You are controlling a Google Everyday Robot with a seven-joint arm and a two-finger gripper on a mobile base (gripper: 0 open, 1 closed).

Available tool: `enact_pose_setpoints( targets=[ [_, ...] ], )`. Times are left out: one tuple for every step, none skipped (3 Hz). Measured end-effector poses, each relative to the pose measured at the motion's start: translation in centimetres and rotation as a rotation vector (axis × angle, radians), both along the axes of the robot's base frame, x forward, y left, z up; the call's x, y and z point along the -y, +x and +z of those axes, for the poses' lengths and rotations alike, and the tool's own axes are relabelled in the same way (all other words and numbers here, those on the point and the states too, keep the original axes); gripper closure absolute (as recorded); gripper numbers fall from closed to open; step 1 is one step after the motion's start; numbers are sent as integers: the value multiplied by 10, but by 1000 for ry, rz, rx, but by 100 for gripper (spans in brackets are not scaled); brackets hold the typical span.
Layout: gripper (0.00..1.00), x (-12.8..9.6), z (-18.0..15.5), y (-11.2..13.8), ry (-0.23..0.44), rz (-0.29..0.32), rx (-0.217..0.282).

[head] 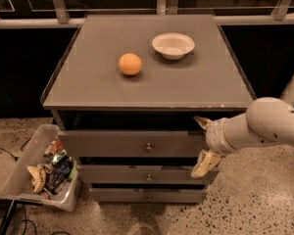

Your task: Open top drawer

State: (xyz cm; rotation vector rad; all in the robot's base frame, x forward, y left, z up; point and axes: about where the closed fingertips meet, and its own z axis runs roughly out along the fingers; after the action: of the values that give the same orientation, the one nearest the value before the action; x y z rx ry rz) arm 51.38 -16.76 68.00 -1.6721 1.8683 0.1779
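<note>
The top drawer (112,143) is the tallest grey front of three, just under the cabinet top, with a small round metal knob (148,146) at its centre. A dark gap shows above its front panel. My gripper (204,143) is at the drawer's right end, to the right of the knob, at about the knob's height. It is open, with one finger (203,122) above and the other finger (206,164) below. It holds nothing. My white arm reaches in from the right.
An orange ball (130,64) and a white bowl (173,45) sit on the cabinet top (88,87). Two shorter drawers (137,174) lie below the top one. A clear bin of snack packets (44,173) stands on the floor at the left. A railing runs behind.
</note>
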Motion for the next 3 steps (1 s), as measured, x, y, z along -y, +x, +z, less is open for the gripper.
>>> enact_pose_setpoints(
  targets=[
    [0,2,-19,11,21,-1,-17],
    [0,-1,-41,25,49,12,-34],
    [0,-1,-41,25,49,12,-34]
  ],
)
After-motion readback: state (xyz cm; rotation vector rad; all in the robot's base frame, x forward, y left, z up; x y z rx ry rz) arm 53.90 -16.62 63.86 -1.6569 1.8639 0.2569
